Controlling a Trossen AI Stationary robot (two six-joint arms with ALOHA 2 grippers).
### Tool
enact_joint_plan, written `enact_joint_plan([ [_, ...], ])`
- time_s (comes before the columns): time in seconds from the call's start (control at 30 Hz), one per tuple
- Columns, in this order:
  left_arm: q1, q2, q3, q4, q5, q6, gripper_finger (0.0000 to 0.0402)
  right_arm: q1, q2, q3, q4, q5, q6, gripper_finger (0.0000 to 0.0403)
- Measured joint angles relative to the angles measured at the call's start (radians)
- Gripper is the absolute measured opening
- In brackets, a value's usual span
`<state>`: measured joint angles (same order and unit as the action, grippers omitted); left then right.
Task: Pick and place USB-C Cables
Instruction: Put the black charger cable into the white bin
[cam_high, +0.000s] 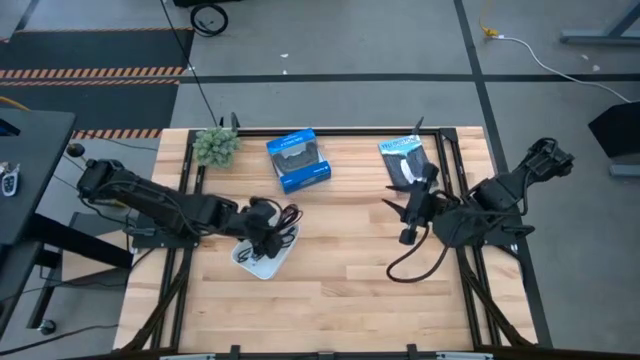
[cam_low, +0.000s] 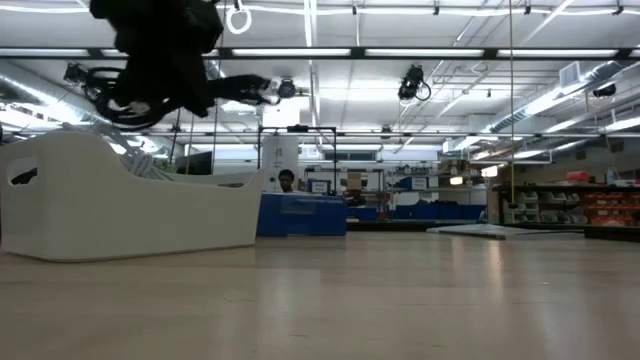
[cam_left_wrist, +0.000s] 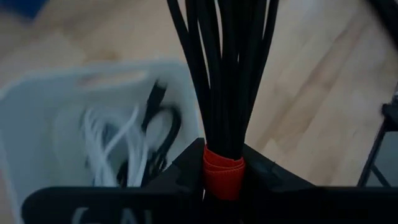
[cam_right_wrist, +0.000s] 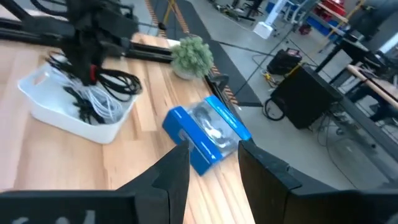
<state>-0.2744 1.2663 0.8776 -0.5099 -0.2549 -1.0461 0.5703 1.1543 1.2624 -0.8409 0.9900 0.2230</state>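
My left gripper (cam_high: 262, 228) is over the white bin (cam_high: 250, 266) at the table's left middle, shut on a black USB-C cable bundle (cam_left_wrist: 224, 74) with a red tie. In the low view the bundle's loops (cam_low: 110, 95) hang above the bin's rim (cam_low: 120, 200). Inside the bin lie a white cable bundle (cam_left_wrist: 102, 140) and another black one (cam_left_wrist: 163, 127). The grey-blue cable does not show. My right gripper (cam_right_wrist: 214, 177) is open and holds nothing; it hovers at the table's right side (cam_high: 410, 215), pointing toward the blue box. My left gripper pinches the black bundle between its two fingers (cam_left_wrist: 186, 168) at the red tie (cam_left_wrist: 224, 177), which wraps all the strands around the middle. The fingers come from above, pointing down. The bundle is lifted clear over the bin, and its loops (cam_right_wrist: 121, 81) stick out sideways from the fingers.
A blue box (cam_high: 299, 160) lies at the far middle, a flat black packet with white print (cam_high: 405, 160) at the far right, and a small green plant (cam_high: 215, 145) at the far left. A black cord loop (cam_high: 405, 268) lies by the right arm. Bare wood fills the near half.
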Motion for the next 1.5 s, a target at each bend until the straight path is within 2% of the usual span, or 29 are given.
enact_joint_plan([
  [0.23,0.025,0.042,0.0,-0.122,0.16,-0.168,0.007,0.0,-0.123,-0.145,0.083,0.016,0.01,0.0143],
  [0.4,0.064,0.13,0.0,-0.117,0.231,-0.173,0.0072,-0.003,-0.205,-0.232,0.267,0.014,-0.13,0.0143],
  [0.5,0.083,0.18,0.0,-0.095,0.253,-0.144,0.0076,-0.003,-0.241,-0.252,0.321,0.012,-0.179,0.0143],
  [0.7,0.107,0.226,0.001,-0.069,0.274,-0.112,0.013,-0.004,-0.296,-0.281,0.347,0.004,-0.208,0.0143],
  [0.87,0.135,0.217,0.051,-0.1,0.363,-0.053,0.0184,-0.004,-0.318,-0.299,0.346,-0.008,-0.201,0.0143],
  [1.0,0.137,0.211,0.166,-0.247,0.33,0.003,0.0202,-0.003,-0.324,-0.302,0.349,-0.058,-0.192,0.0143],
  [1.2,0.114,0.211,0.305,-0.424,0.185,0.061,0.0203,-0.003,-0.322,-0.302,0.346,-0.1,-0.17,0.0143],
  [1.3,0.091,0.21,0.322,-0.401,0.144,0.098,0.0202,-0.003,-0.322,-0.302,0.339,-0.103,-0.16,0.0143],
  [1.5,0.032,0.279,0.321,-0.323,0.143,0.191,0.0175,-0.003,-0.319,-0.302,0.328,-0.103,-0.144,0.0143],
])
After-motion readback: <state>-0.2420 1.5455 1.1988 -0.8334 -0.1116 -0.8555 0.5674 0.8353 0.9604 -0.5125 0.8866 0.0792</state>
